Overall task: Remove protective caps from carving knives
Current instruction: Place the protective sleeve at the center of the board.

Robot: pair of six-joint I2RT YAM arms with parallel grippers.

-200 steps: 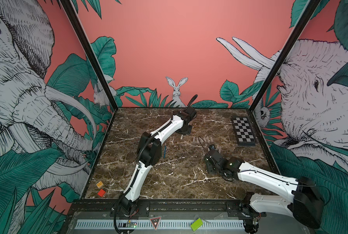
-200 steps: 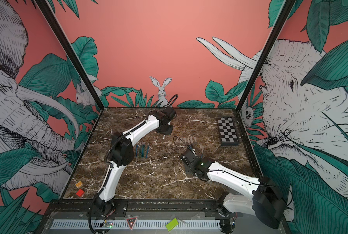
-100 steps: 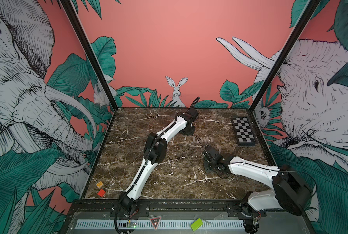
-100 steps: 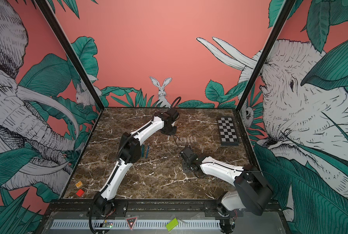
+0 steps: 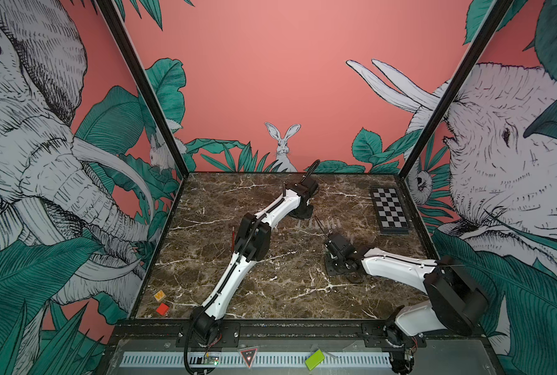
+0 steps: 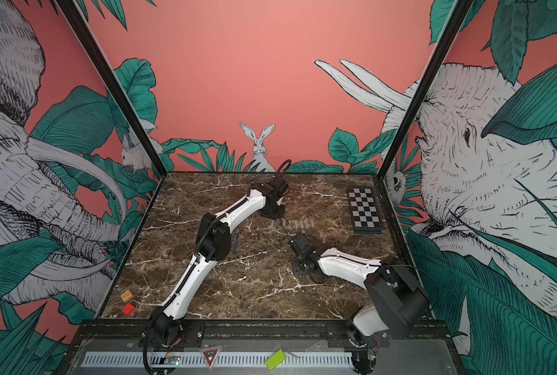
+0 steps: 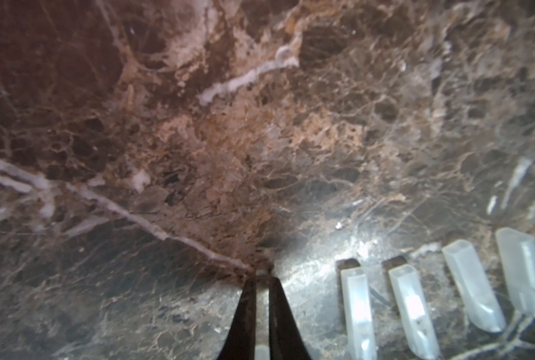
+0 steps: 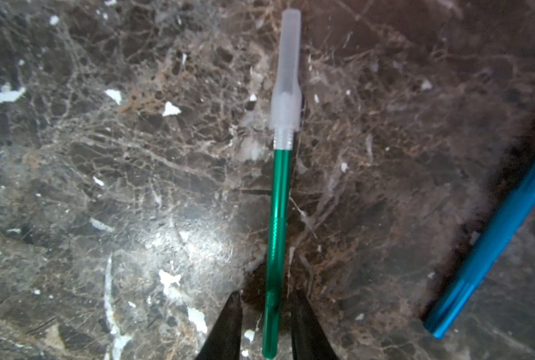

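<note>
- Knife-wise, I see a green knife [image 8: 277,233] lying flat on the marble worktop [image 8: 104,156]. It is pencil-thin, with a cloudy clear cap [image 8: 288,78] pushed over its tip and a short silvery collar showing below the cap.
- My right fingers [image 8: 231,324] straddle the rear end of its handle. They are spread, with a sliver of worktop showing on each side, so nothing is gripped.
- A blue knife [image 8: 493,237] lies apart from it, at an angle.
- My left fingers [image 7: 244,318] are clenched, tips down at the worktop. A pale sliver shows between them, and I cannot tell what it is.
- Just beside them lies a row of loose caps [image 7: 358,311], which also shows in both top views [image 5: 319,223] [image 6: 295,224], beyond the right wrist.
- Compared with a second ago, the right elbow [image 5: 455,292] has swung inward and its wrist has barely shifted.
- The left arm [image 5: 280,207] has come down lower.
</note>
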